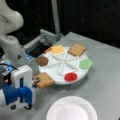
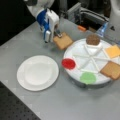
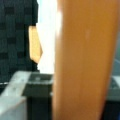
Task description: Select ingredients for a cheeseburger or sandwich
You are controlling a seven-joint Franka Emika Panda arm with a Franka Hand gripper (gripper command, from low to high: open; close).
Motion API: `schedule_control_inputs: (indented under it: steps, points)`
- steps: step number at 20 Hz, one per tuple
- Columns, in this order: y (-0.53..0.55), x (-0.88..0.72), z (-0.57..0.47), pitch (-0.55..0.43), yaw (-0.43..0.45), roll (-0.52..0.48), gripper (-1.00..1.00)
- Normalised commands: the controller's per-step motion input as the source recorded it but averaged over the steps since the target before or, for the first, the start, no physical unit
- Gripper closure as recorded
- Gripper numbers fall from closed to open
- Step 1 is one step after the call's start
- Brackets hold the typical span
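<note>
Now the blue and white end effector is closed on one edge of a tan-brown square bread slice, carrying it flat just off the 7 o'clock rim of the white divided round tray. Because only the edge is pinched, I think the slice could tilt or slip out and fall on the grey worktop. From the end effector the slice sticks out toward 3 o'clock; the empty white round plate is near, below it.

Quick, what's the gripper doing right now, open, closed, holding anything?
Gripper: closed on a bread slice, held just off the tray rim.
</note>
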Motion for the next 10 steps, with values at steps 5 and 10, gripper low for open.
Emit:
schedule_control_inputs:
  steps: [5, 10]
  points:
    - [-0.46, 0.52, 0.05, 0.097, 0.288, 0.199, 1.0]
    - [-0.35, 0.51, -0.07, 0.099, 0.395, 0.127, 1.0]
